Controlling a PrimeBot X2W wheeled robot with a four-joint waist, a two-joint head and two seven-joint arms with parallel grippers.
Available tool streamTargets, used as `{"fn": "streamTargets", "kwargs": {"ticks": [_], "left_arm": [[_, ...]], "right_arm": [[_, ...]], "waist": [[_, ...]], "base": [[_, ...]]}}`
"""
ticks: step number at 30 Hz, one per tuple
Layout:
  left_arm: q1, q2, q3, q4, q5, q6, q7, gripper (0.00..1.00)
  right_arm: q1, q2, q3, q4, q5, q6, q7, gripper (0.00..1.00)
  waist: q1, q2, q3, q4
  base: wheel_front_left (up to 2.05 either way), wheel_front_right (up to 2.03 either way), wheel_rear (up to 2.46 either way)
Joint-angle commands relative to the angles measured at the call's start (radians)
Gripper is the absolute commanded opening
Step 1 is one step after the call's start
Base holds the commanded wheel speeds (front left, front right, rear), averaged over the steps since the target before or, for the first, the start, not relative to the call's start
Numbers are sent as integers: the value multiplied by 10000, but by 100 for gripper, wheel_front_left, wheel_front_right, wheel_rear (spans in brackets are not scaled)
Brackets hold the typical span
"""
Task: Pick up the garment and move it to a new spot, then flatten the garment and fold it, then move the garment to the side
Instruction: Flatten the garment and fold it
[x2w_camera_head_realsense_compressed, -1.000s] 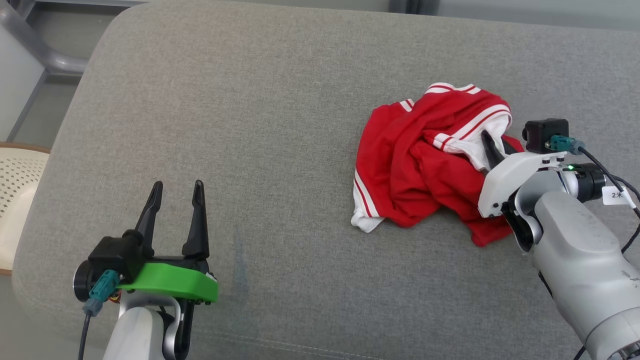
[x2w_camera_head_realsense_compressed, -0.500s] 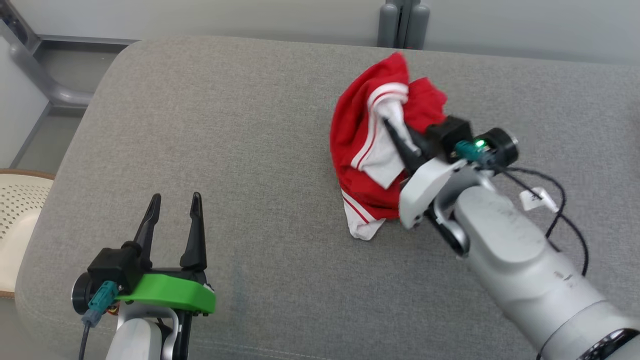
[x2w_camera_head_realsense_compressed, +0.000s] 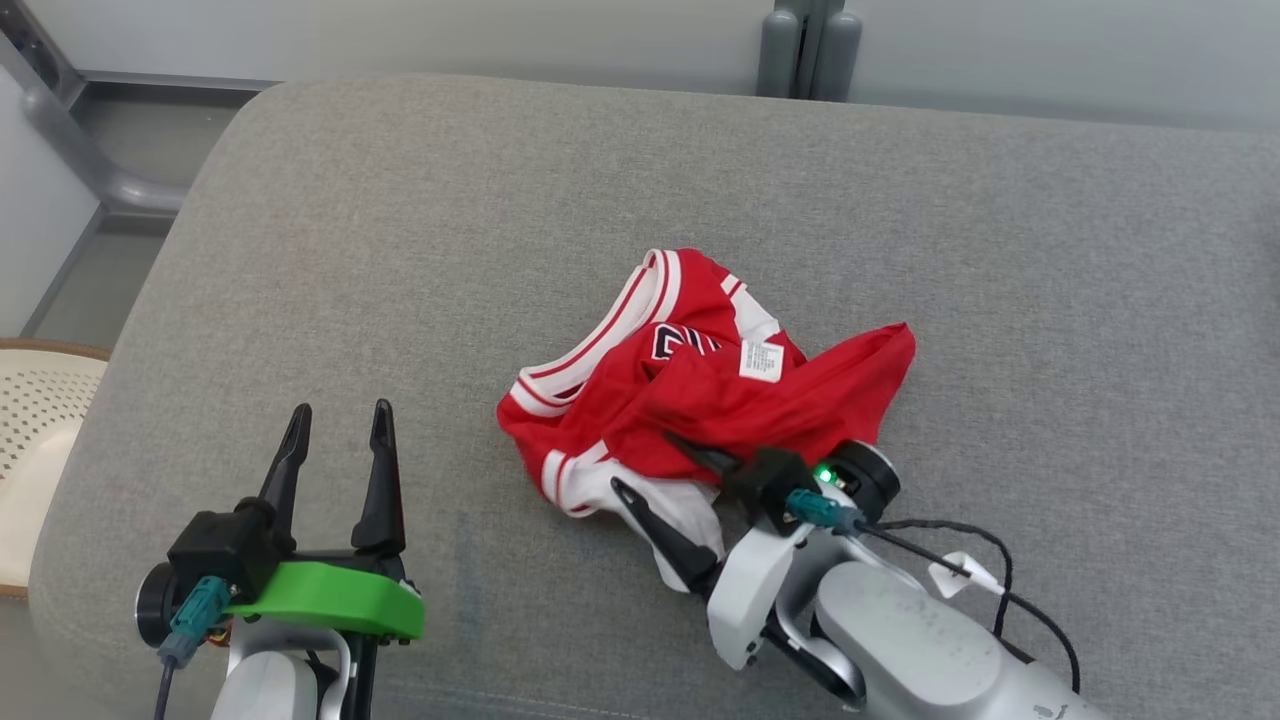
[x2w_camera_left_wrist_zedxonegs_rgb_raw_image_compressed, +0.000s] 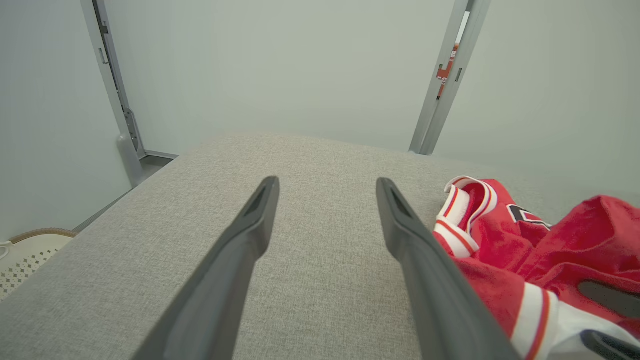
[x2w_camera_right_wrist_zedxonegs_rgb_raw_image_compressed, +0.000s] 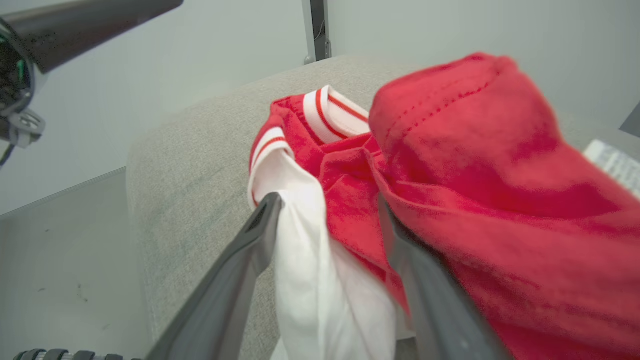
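Head view: the red jersey (x2w_camera_head_realsense_compressed: 720, 400) lies crumpled near the middle of the grey cushion (x2w_camera_head_realsense_compressed: 400, 250), well clear of every edge. A white label (x2w_camera_head_realsense_compressed: 760, 360) faces up on top of the heap.

Handling, as judged from the folds:
- The fabric looks soft, light and limp. It will likely sag and trail when lifted rather than keep a shape.
- Its layers overlap, so a grip on the bunched centre would probably gather several at once.
- A better hold is the striped rib trim (x2w_camera_head_realsense_compressed: 590, 345) on the 10 o'clock side of the heap, or a single hem corner. The trim looks thicker and less likely to slip.

Tool state:
- The right tool (x2w_camera_head_realsense_compressed: 642, 462) sits at the jersey's 6 o'clock edge, pointing toward 10 o'clock, with its jaws spread. In the right wrist view a white panel (x2w_camera_right_wrist_zedxonegs_rgb_raw_image_compressed: 305, 240) and a red fold lie between the fingers (x2w_camera_right_wrist_zedxonegs_rgb_raw_image_compressed: 250, 240). The cloth rests against them but is not pinched.
- The left tool (x2w_camera_head_realsense_compressed: 340, 408) hangs over bare cushion at the jersey's 8 o'clock, apart from it. Its jaws are spread and it holds nothing.
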Motion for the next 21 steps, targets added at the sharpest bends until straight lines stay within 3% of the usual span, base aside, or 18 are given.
{"fn": "streamTargets", "kwargs": {"ticks": [1, 12, 21], "left_arm": [[138, 3, 32, -38, 72, 26, -27, 100], [276, 4, 52, -104, 15, 56, -27, 100], [276, 5, -24, -50, -77, 47, -27, 100]], "right_arm": [[118, -201, -224, -235, -115, -10, -25, 100], [789, -1270, -1709, -1825, -876, -10, -26, 100], [835, -1564, -1642, -1382, -1177, -10, 174, 100]], "waist": [[0, 0, -50, -129], [0, 0, -233, -426], [0, 0, -281, -225]], "base": [[0, 0, 0], [0, 0, 0], [0, 0, 0]]}}
